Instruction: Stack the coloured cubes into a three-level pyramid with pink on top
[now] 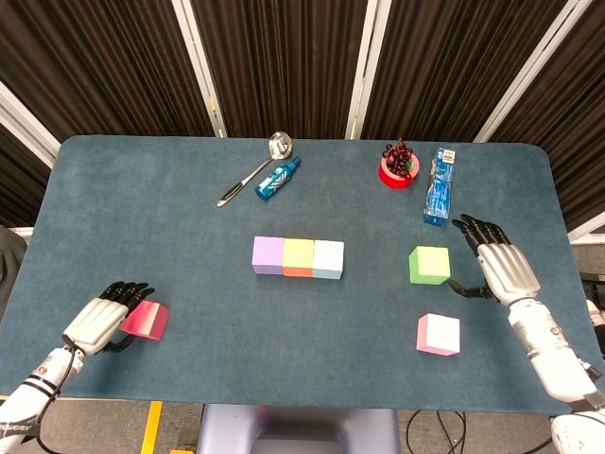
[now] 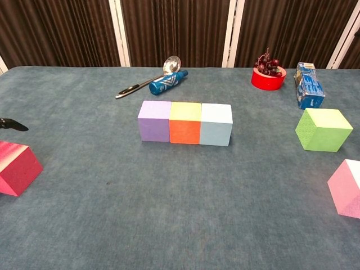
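Note:
A row of three cubes sits mid-table: purple [image 1: 268, 254], orange with a yellow top [image 1: 299, 257], pale blue [image 1: 329, 259]. The same row shows in the chest view as purple [image 2: 155, 120], orange [image 2: 185, 123] and pale blue [image 2: 216, 124]. A green cube [image 1: 429, 265] [image 2: 323, 129] lies to the right, a pink cube [image 1: 439, 334] [image 2: 347, 188] nearer the front. A red cube [image 1: 145, 319] [image 2: 17, 167] lies front left. My left hand [image 1: 102, 321] hangs just left of the red cube, open. My right hand [image 1: 499, 267] is beside the green cube's right, open and apart from it.
At the back lie a metal ladle [image 1: 253, 170], a blue bottle [image 1: 278, 178], a red bowl of grapes [image 1: 399, 167] and a blue carton [image 1: 440, 185]. The table's front edge runs close below my left hand.

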`<state>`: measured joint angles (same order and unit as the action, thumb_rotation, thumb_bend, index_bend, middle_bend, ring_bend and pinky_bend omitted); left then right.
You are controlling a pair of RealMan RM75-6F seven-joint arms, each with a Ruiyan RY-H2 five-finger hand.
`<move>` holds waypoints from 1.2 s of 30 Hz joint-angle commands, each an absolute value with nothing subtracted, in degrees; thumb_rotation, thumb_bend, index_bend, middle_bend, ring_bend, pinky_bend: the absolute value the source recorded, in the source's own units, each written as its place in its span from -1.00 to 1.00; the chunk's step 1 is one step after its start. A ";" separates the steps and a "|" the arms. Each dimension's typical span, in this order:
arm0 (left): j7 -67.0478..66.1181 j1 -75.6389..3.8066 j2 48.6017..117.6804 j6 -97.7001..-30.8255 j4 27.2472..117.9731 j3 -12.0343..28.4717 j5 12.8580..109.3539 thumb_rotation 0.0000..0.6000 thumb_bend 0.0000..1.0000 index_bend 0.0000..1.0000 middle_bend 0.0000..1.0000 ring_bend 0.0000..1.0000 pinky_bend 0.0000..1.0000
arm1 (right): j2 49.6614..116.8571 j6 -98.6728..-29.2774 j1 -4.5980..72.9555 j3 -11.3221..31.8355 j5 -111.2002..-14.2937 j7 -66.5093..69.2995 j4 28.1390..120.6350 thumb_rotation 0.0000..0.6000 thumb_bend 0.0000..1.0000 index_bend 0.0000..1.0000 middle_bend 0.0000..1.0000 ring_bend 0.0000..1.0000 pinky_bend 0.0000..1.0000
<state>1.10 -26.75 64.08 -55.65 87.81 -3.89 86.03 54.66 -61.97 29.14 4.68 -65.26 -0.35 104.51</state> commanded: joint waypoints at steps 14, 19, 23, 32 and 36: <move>7.76 -28.87 68.07 -58.66 85.29 1.56 85.21 1.00 -0.25 -0.17 0.09 -0.10 -0.24 | 54.76 -62.76 26.84 5.71 -66.47 0.73 104.15 1.00 -0.29 -0.76 -0.79 -1.00 -1.00; 6.93 -32.84 64.51 -55.87 92.45 6.45 81.44 1.00 -0.26 -0.13 0.12 -0.07 -0.24 | 53.67 -63.71 25.24 5.88 -67.75 2.91 104.01 1.00 -0.29 -0.76 -0.79 -1.00 -1.00; 3.38 -38.00 62.99 -50.18 96.66 10.99 74.66 1.00 -0.26 -0.14 0.13 -0.06 -0.24 | 52.85 -64.35 23.94 5.93 -68.56 4.71 103.58 1.00 -0.29 -0.76 -0.79 -1.00 -1.00; -16.26 -52.89 69.96 -43.37 96.71 15.81 50.96 1.00 -0.25 -0.25 0.12 -0.06 -0.22 | 51.11 -64.56 22.29 6.28 -69.45 6.24 103.57 1.00 -0.29 -0.76 -0.79 -1.00 -1.00; -24.74 -60.15 74.72 -44.00 94.63 15.15 39.24 1.00 -0.26 -0.30 0.12 -0.05 -0.23 | 50.86 -64.01 22.09 6.47 -69.29 6.13 103.56 1.00 -0.29 -0.76 -0.79 -1.00 -1.00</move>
<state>-16.61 -52.93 69.89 -44.90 96.13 14.58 48.73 50.87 -64.01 22.10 6.46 -69.31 6.13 103.56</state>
